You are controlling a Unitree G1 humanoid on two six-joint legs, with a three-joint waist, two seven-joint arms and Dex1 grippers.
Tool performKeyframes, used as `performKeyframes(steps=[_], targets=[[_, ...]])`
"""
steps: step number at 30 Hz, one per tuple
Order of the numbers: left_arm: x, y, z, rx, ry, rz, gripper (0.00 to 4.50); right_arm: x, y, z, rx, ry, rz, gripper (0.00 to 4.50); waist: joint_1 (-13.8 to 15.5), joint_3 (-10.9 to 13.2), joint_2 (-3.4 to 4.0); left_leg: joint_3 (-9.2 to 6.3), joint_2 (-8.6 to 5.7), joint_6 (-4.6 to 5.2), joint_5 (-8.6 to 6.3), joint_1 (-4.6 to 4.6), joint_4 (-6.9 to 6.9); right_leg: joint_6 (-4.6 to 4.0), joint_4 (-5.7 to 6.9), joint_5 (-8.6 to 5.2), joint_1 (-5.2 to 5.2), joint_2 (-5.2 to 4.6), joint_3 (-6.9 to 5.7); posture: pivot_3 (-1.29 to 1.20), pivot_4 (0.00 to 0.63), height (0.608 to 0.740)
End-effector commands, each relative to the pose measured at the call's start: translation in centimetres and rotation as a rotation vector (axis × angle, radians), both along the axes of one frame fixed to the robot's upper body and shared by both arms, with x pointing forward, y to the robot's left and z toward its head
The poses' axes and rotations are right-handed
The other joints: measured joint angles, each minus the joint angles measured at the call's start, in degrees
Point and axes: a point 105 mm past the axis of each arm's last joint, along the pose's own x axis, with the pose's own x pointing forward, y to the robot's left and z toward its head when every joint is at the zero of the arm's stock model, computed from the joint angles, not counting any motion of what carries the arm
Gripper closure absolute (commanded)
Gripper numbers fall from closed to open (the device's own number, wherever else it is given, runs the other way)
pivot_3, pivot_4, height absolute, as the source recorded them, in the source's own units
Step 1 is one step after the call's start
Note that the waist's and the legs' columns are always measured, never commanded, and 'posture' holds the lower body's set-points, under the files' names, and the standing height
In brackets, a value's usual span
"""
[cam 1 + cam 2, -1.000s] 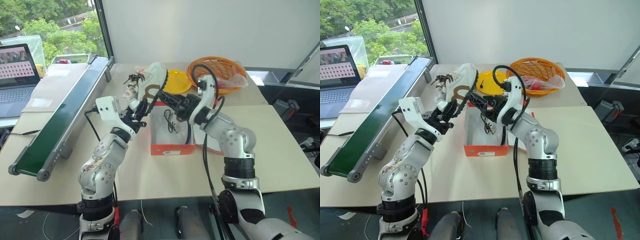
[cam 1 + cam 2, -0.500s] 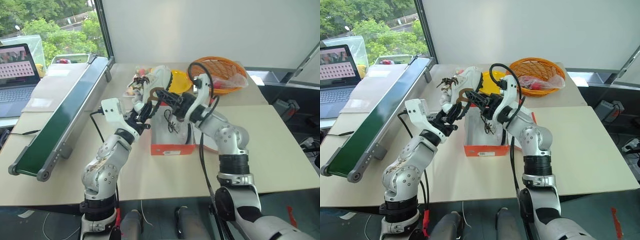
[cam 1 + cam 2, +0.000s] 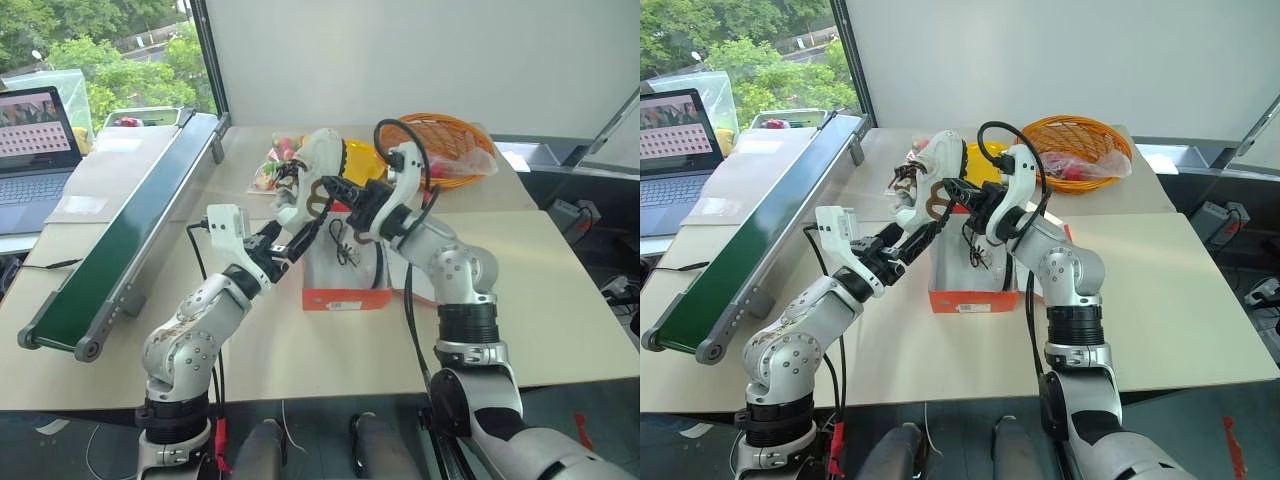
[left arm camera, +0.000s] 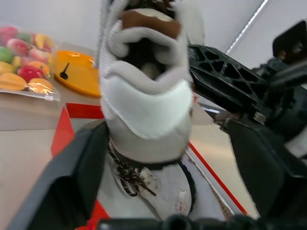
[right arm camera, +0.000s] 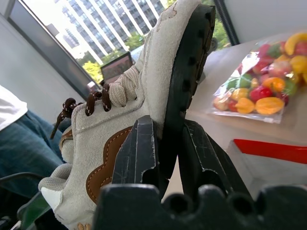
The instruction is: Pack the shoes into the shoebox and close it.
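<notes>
Right end effector clamped on sole edge of one shoe, held in the air upper centre of frame, above the shoebox's far left corner. Left end effector spread apart just under the shoe's heel, either side of it. Second shoe lies inside the open box. Counter free at right; conveyor runs along the left edge.
</notes>
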Motion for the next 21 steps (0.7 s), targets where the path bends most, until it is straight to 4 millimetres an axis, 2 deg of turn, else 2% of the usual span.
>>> performKeyframes(steps=[1, 6, 8, 9, 14, 16, 18, 21], targets=[[-0.7, 0.0, 1.3, 0.062, -0.071, -0.052, 0.05, 0.8, -1.4, 1.7, -0.108, -0.093, -0.102, 4.25, 0.0, 0.0, 0.0, 0.0, 0.0, 0.0, 0.0, 0.0, 0.0, 0.0, 0.0, 0.0, 0.0, 0.0, 0.0, 0.0, 0.15, 0.74], [-0.8, 2.0, 1.1, 0.198, -0.089, -0.074, 0.05, 1.5, -2.6, 1.5, -0.257, -0.07, -0.164, 4.25, -0.3, 0.0, 0.02, 0.02, 0.01, 0.0, 0.0, 0.0, -0.02, 0.0, 0.0, 0.0, -0.04, 0.02, 0.02, 0.0, 0.15, 0.74], [-1.1, 3.1, 1.0, 0.348, -0.134, -0.108, 0.05, 2.0, -3.7, -0.2, -0.445, 0.025, -0.183, 4.25, -0.3, 0.0, 0.08, 0.02, 0.02, 0.0, 0.0, 0.01, -0.03, -0.01, 0.01, 0.0, -0.06, 0.03, 0.02, 0.0, 0.15, 0.74], [-1.3, 3.4, 1.0, 0.402, -0.152, -0.139, 0.05, 2.0, -4.2, -0.8, -0.485, 0.073, -0.181, 4.25, -0.3, 0.1, 0.08, 0.04, 0.01, 0.0, 0.0, 0.01, -0.05, -0.01, 0.01, -0.01, -0.07, 0.03, 0.03, 0.0, 0.15, 0.74], [-1.8, 5.0, 0.8, 0.659, -0.153, -0.258, 0.05, 1.5, -5.1, -1.3, -0.626, 0.132, -0.126, 4.25, -0.1, 0.1, 0.09, 0.03, 0.01, 0.01, 0.0, -0.04, -0.08, -0.01, -0.11, -0.02, -0.04, 0.01, 0.0, 0.0, 0.15, 0.74], [-2.2, 6.3, 1.0, 0.85, -0.122, -0.331, 0.05, 1.2, -5.3, -1.6, -0.684, 0.15, -0.098, 4.25, -0.1, 0.1, 0.09, 0.05, 0.01, 0.01, 0.0, -0.08, -0.08, 0.0, -0.07, -0.03, -0.1, 0.02, 0.02, 0.0, 0.15, 0.74], [-2.1, 7.2, 2.0, 0.875, -0.075, -0.349, 0.05, 1.2, -5.5, -1.9, -0.72, 0.158, -0.086, 4.25, -0.2, 0.3, 0.28, 0.03, 0.04, 0.01, 0.0, -0.14, -0.08, 0.0, -0.08, -0.03, -0.15, 0.05, 0.0, 0.0, 0.15, 0.74], [-2.1, 7.6, 3.2, 0.908, -0.069, -0.381, 0.05, 1.2, -5.5, -2.3, -0.76, 0.175, -0.059, 4.25, -0.2, 0.3, 0.31, 0.05, 0.03, 0.03, -0.01, -0.11, -0.08, 0.06, -0.09, -0.07, -0.12, 0.03, -0.01, 0.0, 0.15, 0.74]])
